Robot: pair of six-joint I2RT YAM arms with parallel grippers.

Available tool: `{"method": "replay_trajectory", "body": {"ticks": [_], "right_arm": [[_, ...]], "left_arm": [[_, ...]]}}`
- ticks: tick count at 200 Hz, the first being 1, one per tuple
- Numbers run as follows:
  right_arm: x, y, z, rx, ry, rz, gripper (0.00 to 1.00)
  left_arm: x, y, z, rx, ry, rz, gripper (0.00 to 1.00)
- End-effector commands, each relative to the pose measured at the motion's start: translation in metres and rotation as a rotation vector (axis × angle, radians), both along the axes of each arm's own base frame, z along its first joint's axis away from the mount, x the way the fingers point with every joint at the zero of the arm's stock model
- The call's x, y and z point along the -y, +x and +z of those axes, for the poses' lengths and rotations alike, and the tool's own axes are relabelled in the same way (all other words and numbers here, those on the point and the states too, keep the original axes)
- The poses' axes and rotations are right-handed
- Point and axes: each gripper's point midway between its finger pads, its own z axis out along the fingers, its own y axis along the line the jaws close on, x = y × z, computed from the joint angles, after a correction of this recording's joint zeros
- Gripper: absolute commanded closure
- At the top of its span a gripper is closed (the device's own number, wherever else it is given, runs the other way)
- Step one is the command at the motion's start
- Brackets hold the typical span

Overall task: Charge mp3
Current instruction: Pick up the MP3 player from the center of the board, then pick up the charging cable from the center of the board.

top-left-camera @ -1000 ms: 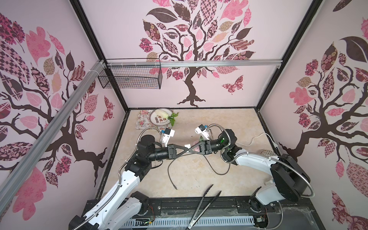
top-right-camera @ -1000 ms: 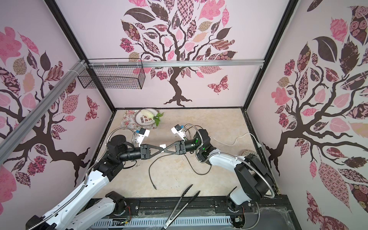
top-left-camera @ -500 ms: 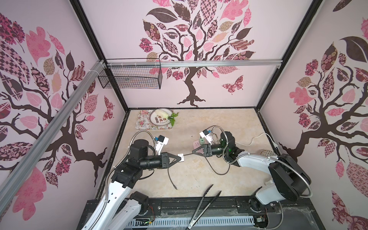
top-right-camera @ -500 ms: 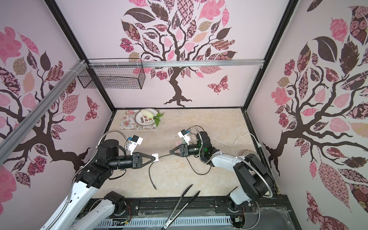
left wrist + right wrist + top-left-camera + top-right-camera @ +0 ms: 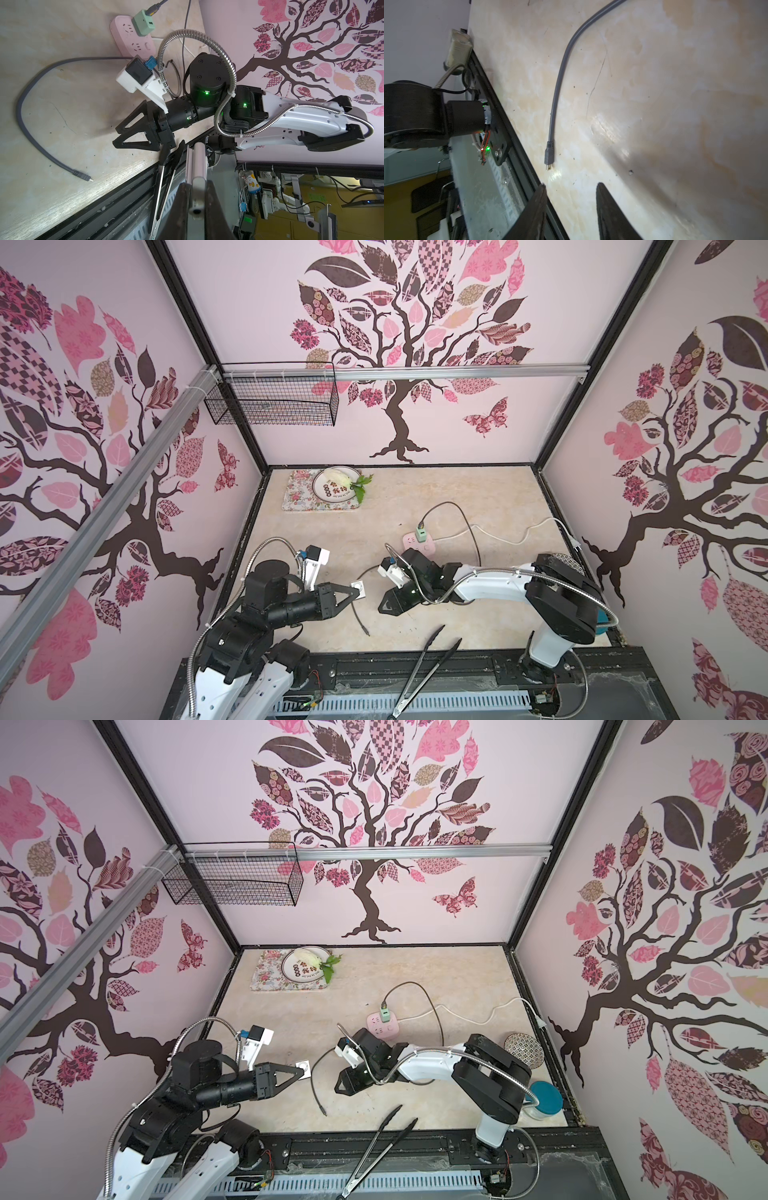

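My left tool [image 5: 356, 593] is clamped tight on the mp3 [image 5: 359, 588], with both black fingers pinching its flat faces. In both top views the mp3 is a small flat square of silver-grey metal with a round dial on its face. The left wrist view shows it edge-on [image 5: 197, 166] as a smooth brushed slab between my fingers [image 5: 182, 207]. It sits at my fingertips over the near left part of the desk [image 5: 457, 489].

My right tool [image 5: 383, 608] is just right of it, tips pointing left toward the mp3 and apart from it. Its jaws are partly spread and hold nothing; bare desk shows between the two dark wedge-shaped fingers [image 5: 537, 207].

Between the two tools a grey rubbery cable [image 5: 355, 614] curves toward the near edge. It ends in a small moulded plug [image 5: 549, 153] with a metal tip, lying loose on the surface. Beyond my right tool lies a pink rounded-square power strip [image 5: 424, 548] with a mint-green cube charger [image 5: 420, 535] plugged into it. The dark cable loops out of the charger, and a white cord runs off to the right wall.

The desk is glossy beige stone-look material, mottled and lightly scratched. Metal tongs [image 5: 424, 672] lie across its near rail. At the far left a round plate [image 5: 332, 494] with leafy greens sits on a floral mat [image 5: 297, 497]. At the near right are a patterned bowl [image 5: 523, 1048] and a teal-lidded jar [image 5: 544, 1098]. Pale pink walls carry tree-and-leaf decals, and a black wire basket [image 5: 270, 406] hangs from an aluminium rail.
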Motion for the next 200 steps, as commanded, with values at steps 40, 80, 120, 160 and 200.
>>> {"method": "replay_trajectory", "body": {"ticks": [40,80,120,160,200], "right_arm": [[-0.030,-0.015,-0.029,0.144,-0.251,0.096,0.57],[-0.042,-0.018,-0.043,0.195,-0.394,0.129,0.57],[-0.041,-0.012,-0.055,0.228,-0.491,0.130,0.60],[-0.034,-0.015,-0.064,0.245,-0.567,0.154,0.65],[-0.032,-0.031,-0.056,0.291,-0.602,0.179,0.66]], "left_arm": [[-0.012,-0.020,0.032,0.118,-0.070,0.039,0.93],[-0.013,-0.027,0.037,0.156,-0.084,0.024,0.93],[-0.014,-0.021,0.036,0.154,-0.075,0.048,0.92],[-0.012,-0.017,0.042,0.164,-0.073,0.042,0.92],[-0.011,-0.015,0.040,0.151,-0.070,0.043,0.91]]}}
